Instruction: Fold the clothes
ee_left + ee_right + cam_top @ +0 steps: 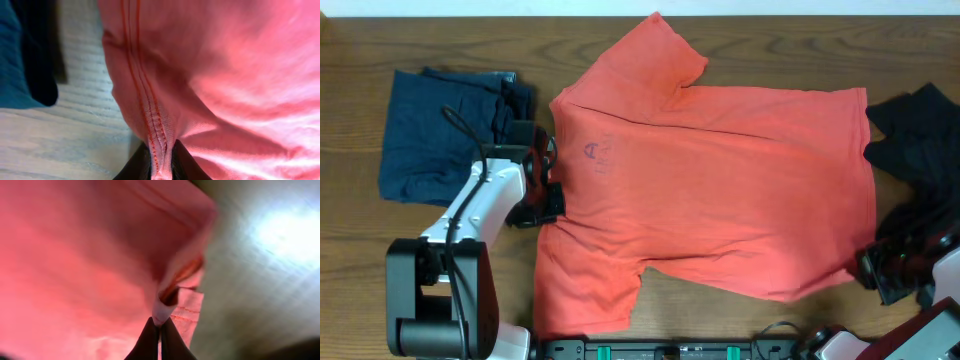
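Note:
A large coral-red T-shirt lies spread flat over the middle of the wooden table, faint lettering near its left end. My left gripper sits at the shirt's left edge. In the left wrist view this gripper is slightly open around a stitched seam of the T-shirt, with fabric bunched between the fingers. My right gripper is at the shirt's lower right corner. The right wrist view shows it shut on the hem of the T-shirt.
A folded dark navy garment lies at the back left, also seen beside the shirt. A crumpled black garment lies at the right edge. The left arm's base and a rail occupy the front edge.

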`<state>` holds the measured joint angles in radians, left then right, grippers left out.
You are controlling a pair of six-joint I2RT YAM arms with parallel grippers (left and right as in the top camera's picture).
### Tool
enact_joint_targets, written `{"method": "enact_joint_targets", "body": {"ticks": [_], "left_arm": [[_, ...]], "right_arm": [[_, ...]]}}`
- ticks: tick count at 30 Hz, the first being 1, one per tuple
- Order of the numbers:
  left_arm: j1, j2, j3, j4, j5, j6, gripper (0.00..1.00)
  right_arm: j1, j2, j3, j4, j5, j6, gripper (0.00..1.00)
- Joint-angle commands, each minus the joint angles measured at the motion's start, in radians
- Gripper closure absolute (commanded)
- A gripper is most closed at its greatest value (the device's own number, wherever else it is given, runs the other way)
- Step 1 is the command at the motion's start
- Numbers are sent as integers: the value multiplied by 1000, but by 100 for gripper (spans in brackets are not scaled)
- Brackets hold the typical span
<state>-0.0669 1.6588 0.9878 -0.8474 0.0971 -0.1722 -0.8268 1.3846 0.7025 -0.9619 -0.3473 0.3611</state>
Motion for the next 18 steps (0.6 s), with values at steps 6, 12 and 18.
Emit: {"method": "enact_joint_targets", "body": {"ticks": [6, 12, 18], "left_arm": [[5, 5, 24, -109, -14, -6, 32], [5, 5, -30, -183, 53, -55, 29], [5, 6, -146, -95, 78, -122, 32]], "right_arm": [[23, 1, 18, 12, -72, -22, 99], [23, 1, 18, 18, -72, -22, 99], [23, 1, 18, 25, -72, -21, 99]]}}
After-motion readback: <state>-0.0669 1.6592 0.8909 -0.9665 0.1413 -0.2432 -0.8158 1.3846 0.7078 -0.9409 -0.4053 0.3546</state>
